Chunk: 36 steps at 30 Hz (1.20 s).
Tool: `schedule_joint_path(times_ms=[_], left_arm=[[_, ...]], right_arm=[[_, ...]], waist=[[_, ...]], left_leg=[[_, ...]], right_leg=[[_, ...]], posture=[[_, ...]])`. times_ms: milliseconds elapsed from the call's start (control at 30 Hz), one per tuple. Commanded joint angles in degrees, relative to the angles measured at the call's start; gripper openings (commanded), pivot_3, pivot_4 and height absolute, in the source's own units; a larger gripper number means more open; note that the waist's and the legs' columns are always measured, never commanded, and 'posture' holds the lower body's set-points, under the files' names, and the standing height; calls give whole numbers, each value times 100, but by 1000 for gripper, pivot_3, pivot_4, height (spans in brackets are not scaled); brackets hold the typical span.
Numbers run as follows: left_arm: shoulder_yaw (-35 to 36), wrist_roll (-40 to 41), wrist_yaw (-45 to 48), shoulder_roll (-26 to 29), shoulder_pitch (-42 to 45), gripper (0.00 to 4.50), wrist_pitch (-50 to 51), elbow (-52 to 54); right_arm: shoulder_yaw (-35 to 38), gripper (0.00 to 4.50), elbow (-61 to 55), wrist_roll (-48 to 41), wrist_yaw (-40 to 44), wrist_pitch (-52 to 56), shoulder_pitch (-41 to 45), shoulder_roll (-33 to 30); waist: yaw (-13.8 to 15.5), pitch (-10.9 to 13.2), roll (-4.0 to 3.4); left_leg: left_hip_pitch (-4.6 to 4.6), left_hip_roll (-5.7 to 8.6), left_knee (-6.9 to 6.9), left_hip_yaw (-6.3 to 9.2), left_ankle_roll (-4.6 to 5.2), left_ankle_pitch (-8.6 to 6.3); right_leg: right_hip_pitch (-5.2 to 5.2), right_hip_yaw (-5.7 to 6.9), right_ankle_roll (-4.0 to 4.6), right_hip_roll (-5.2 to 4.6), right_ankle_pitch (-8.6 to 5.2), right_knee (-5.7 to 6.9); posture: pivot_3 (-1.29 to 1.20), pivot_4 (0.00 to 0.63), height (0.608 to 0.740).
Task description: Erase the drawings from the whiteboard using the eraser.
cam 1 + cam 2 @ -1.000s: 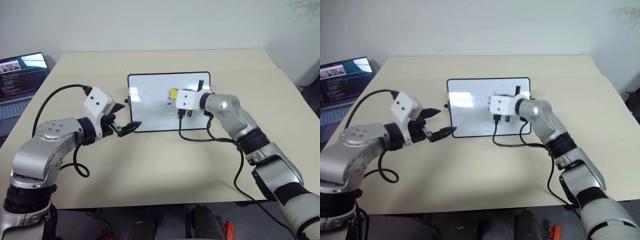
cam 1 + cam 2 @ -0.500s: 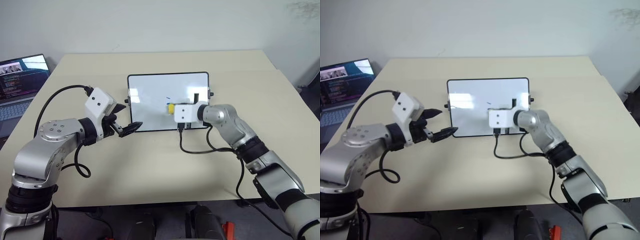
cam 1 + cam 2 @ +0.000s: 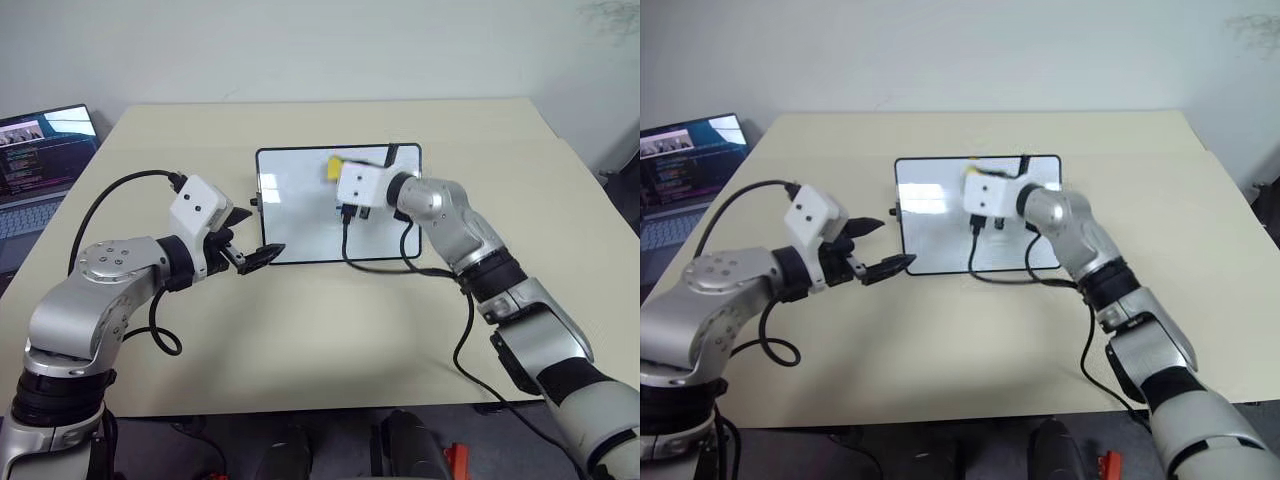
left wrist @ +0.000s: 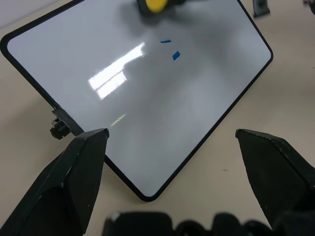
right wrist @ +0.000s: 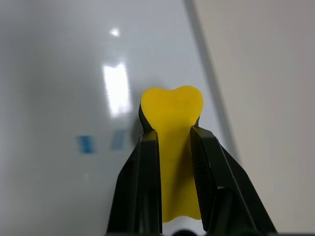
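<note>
Two blue drawings [image 4: 170, 49] remain on whiteboard [image 3: 300, 215]. We note right hand [image 5: 172, 142], clenched on eraser [image 5: 173, 115], has swept from board's middle towards far edge; marks now behind it. Another pass needed. Left hand [image 4: 170, 142] released, idle near board's corner.

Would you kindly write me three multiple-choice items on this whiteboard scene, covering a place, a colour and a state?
1. Where is the laptop?
A. at the table's left edge
B. on the whiteboard
C. under the right arm

2. What colour is the eraser?
A. pink
B. yellow
C. green

3. How is the left claw?
A. shut on a marker
B. shut on the whiteboard's frame
C. open, holding nothing

Answers:
1. A, its screen shows left of the table.
2. B, the right claw pinches a yellow block over the whiteboard.
3. C, its fingers stand wide apart before the board.
</note>
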<state>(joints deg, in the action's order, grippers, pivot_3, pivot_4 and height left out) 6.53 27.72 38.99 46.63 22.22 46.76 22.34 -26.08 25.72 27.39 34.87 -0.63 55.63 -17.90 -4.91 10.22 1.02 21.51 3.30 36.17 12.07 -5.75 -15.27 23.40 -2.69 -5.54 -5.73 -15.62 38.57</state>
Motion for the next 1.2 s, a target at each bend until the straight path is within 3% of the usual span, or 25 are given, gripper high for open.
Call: schedule_joint_path(times_ms=[33,267,833,1200], left_arm=[[103,-33,9,20,65,4500,-135,62],[82,-57,29,10,101,4500,-170,14],[52,-87,32,-28,107,4500,-218,-12],[7,-125,79,-66,141,4500,-243,-45]], right_arm=[[-146,516,-436,-21,542,-9,-160,-170],[-191,515,-371,127,645,54,-203,-204],[-5,458,1418,419,-694,590,1189,156],[-326,384,681,356,-142,598,606,344]], waist=[[2,0,0],[-2,0,0],[11,0,0],[-8,0,0]], left_leg=[[0,0,0,0,0,0],[-7,0,0,0,0,0],[-47,0,-3,1,15,11],[-47,0,-8,1,15,10]], right_leg=[[0,0,0,0,0,1],[-2,0,0,0,0,8],[-27,-3,10,2,6,37],[-25,-4,10,2,6,36]], posture=[[0,150,740],[0,150,740],[0,150,740],[0,150,740]])
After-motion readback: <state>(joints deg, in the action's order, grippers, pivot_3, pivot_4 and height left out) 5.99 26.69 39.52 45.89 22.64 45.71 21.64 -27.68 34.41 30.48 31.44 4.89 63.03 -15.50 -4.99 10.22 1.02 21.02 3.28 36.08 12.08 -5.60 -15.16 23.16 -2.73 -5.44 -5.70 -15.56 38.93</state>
